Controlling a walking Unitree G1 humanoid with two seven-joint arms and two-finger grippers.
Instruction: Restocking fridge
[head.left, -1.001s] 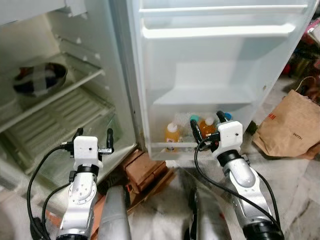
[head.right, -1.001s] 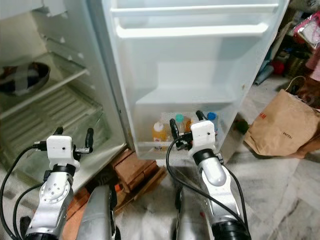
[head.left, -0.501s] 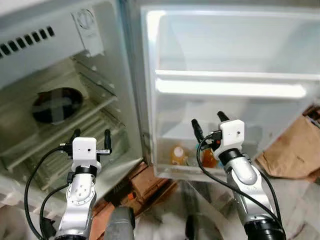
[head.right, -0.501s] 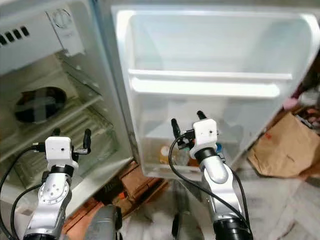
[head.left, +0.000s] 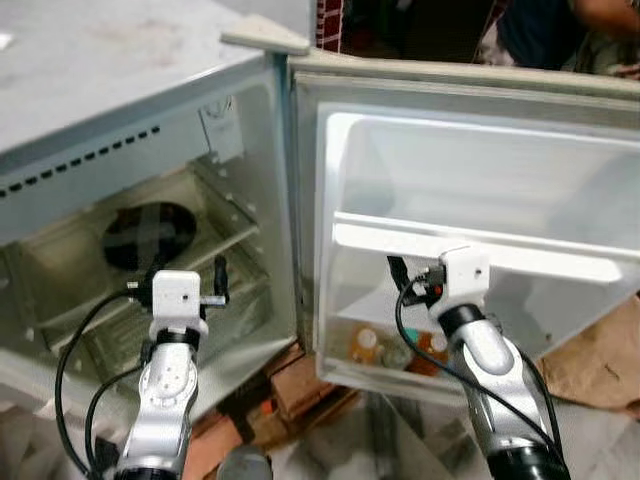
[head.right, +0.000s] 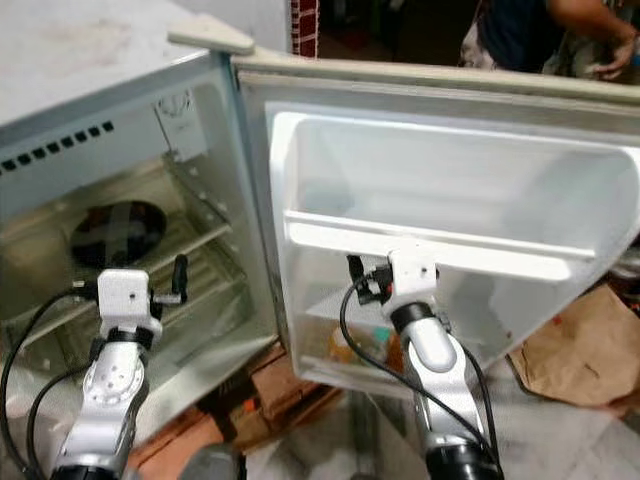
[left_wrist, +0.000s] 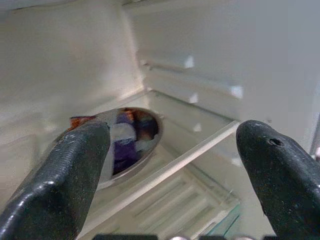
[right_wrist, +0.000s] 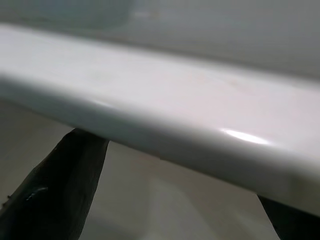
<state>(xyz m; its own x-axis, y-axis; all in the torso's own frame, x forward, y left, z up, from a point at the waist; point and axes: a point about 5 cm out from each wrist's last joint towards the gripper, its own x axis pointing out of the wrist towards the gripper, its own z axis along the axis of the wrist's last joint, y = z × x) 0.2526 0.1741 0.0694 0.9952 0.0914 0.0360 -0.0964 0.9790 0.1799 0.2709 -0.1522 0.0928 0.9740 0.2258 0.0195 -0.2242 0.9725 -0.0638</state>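
Left end effector: fingers spread apart and grasping nothing; raised in front of the open fridge, pointing into its main compartment.
Right end effector: raised just before the door rail; in the right wrist view the rail crosses in front of both finger tips, one black finger on each side of the frame, so the fingers stand apart with nothing between them.
Bowl: dark round bowl with purple, white and orange packets in it, resting on the upper glass shelf inside the fridge, beyond the left end effector.
Lower shelf: ribbed, below the bowl's shelf.
Door: swung fully open to the right of the compartment; white inner lining with a deep upper pocket and the rail across its middle.
Bottles: orange bottles with pale caps standing in the bottom door bin, below and behind the right end effector, partly hidden by the arm.
Bricks: reddish blocks under the fridge's front edge, between the two arms.
Paper bag: brown, on the marble floor to the right of the door.
Person: dark-clothed torso and an arm behind the top of the door.
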